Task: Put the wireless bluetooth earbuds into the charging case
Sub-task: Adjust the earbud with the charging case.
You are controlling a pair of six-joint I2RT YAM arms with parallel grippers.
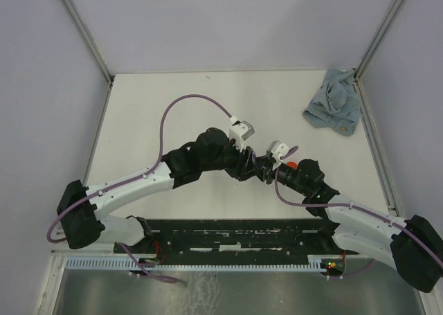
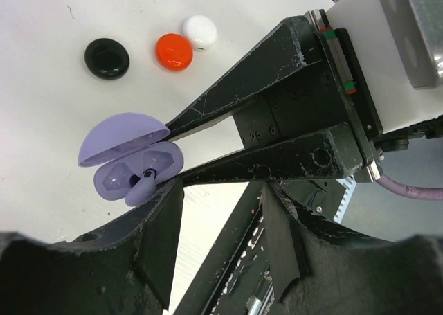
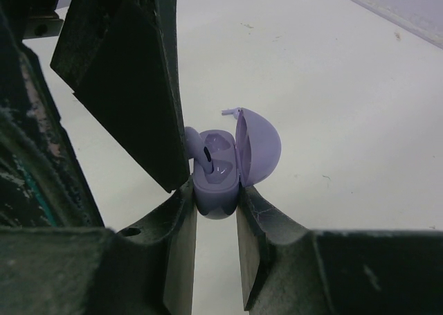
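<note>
The lilac charging case (image 2: 128, 156) is open, lid up, and also shows in the right wrist view (image 3: 221, 166). My right gripper (image 3: 217, 190) is shut on the case's base, and its long black fingers (image 2: 235, 100) reach in from the right in the left wrist view. One lilac earbud (image 2: 140, 188) sits partly in a case pocket with its end sticking out over the rim (image 3: 196, 145). My left gripper (image 2: 221, 190) is open, nothing between its jaws, and one fingertip (image 3: 124, 73) is right beside the earbud. In the top view both grippers (image 1: 243, 164) (image 1: 266, 168) meet mid-table and hide the case.
Three round discs lie on the table beyond the case: black (image 2: 106, 58), red (image 2: 174, 51) and white (image 2: 200, 32). The red one shows by the right wrist (image 1: 292, 165). A crumpled blue cloth (image 1: 334, 109) lies at the back right. Walls enclose the table.
</note>
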